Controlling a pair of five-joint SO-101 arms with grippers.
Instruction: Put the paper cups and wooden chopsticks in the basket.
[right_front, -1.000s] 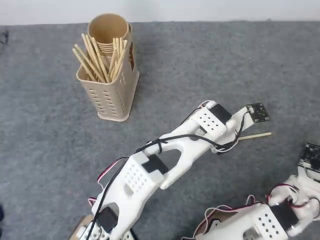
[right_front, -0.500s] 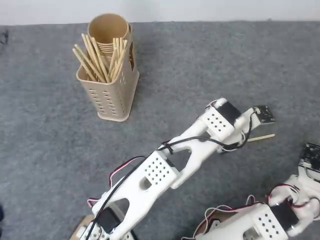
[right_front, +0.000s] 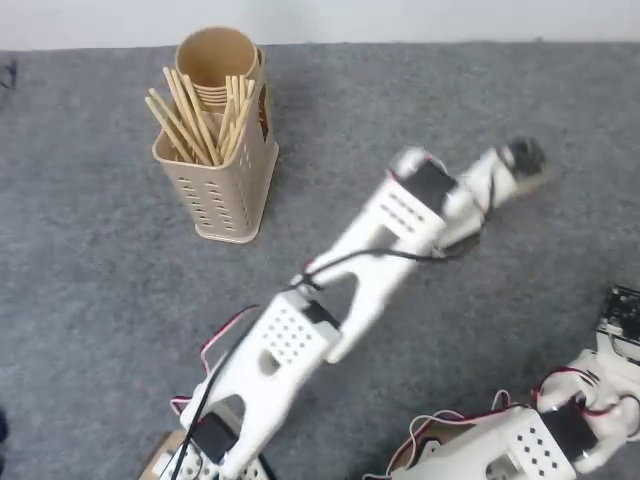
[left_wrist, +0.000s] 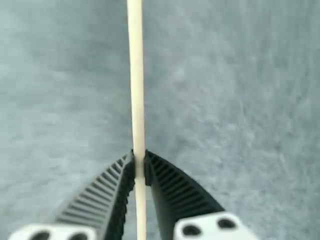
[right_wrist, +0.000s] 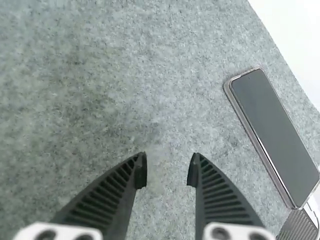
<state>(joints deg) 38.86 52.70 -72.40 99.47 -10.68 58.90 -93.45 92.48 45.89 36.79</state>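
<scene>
Over open mat (right_front: 100, 300) well clear of the basket (right_front: 215, 195), left gripper (left_wrist: 139, 156) clamps a chopstick (left_wrist: 134, 75) — right gripper (right_wrist: 167, 172) parted.

Soft, even light covers the surface (right_front: 90, 300), leaving faint shadows. In the high view the left arm (right_front: 420, 200), toward two o'clock, is smeared by motion. The chopstick (left_wrist: 135, 75) looks soft in the left wrist view; the right wrist view glares white past the surface.
</scene>
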